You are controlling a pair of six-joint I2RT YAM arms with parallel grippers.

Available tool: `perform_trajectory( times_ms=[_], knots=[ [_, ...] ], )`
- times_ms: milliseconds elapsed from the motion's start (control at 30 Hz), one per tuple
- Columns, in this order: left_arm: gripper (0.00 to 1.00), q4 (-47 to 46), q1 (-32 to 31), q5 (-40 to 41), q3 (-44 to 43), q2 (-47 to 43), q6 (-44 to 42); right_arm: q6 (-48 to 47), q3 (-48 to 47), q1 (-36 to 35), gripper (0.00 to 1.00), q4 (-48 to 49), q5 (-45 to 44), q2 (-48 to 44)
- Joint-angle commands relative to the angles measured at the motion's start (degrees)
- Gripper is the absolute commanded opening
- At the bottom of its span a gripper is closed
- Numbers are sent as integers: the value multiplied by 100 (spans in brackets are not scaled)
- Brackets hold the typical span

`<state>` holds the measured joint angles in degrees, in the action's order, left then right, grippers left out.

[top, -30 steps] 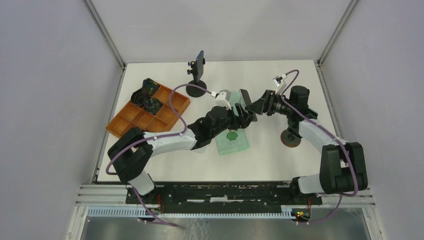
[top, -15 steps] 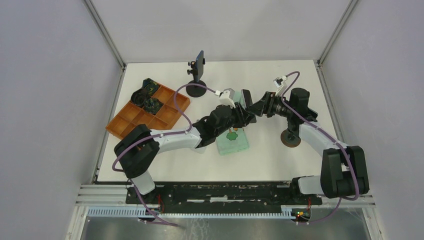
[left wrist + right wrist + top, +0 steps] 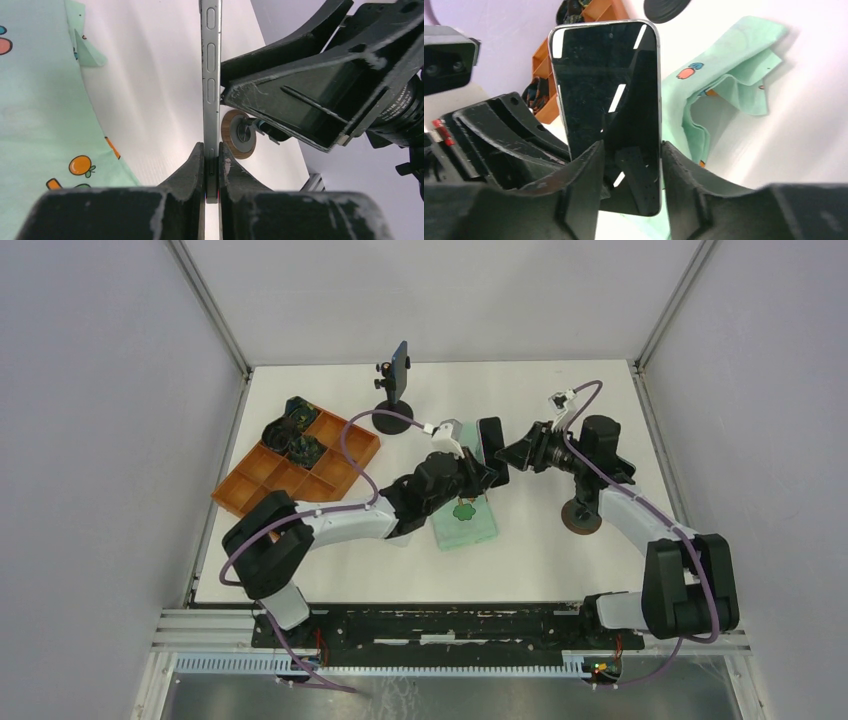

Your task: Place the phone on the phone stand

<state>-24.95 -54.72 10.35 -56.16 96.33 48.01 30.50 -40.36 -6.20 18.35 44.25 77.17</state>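
Quick look from my end. The phone [image 3: 609, 90] is up in the air over the middle of the table [image 3: 560, 390], standing on edge, just past the green cloth [image 3: 465, 520]. The phone stand [image 3: 393, 390] is at the back, well apart from it.

The left gripper [image 3: 211, 150] is clamped on the phone. The fingers are pinched together across the two flat faces at one end, and the rest sticks out away from the wrist.

The right gripper [image 3: 630, 147] has its fingers apart. In the left wrist view the whole thing sits on one side of the phone, tips right up by the glass, with nothing wrapped over the button edge. So I read it as not holding, though I can't tell if a tip is touching.

My take on handling:
- It's stiff and thin, so no flex to worry about, but it's slick glass with a smooth metal rim.
- It's probably dense for its size, and pinched at one end like this it could pivot in the pads if I swing fast.
- A face pinch seems like the right hold, because it leaves the long edges free for the stand's cradle.
- I'd keep the wrist slow and the phone close to upright on the way back.
- A drop or a knock against the stand is what would really hurt it.

The orange tray [image 3: 300, 465] on the left is off the route.
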Motion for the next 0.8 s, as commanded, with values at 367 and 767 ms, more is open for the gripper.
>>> perform_trajectory(
  times_ms=[367,767],
  knots=[
    [2,-660,-48,-296,1558,-2223,-1136,-607,538,-153,92,1559,1664,-700],
    [2,-678,-48,-966,2619,-3925,-1888,-812,1061,-325,98,2105,1982,-887]
  ],
)
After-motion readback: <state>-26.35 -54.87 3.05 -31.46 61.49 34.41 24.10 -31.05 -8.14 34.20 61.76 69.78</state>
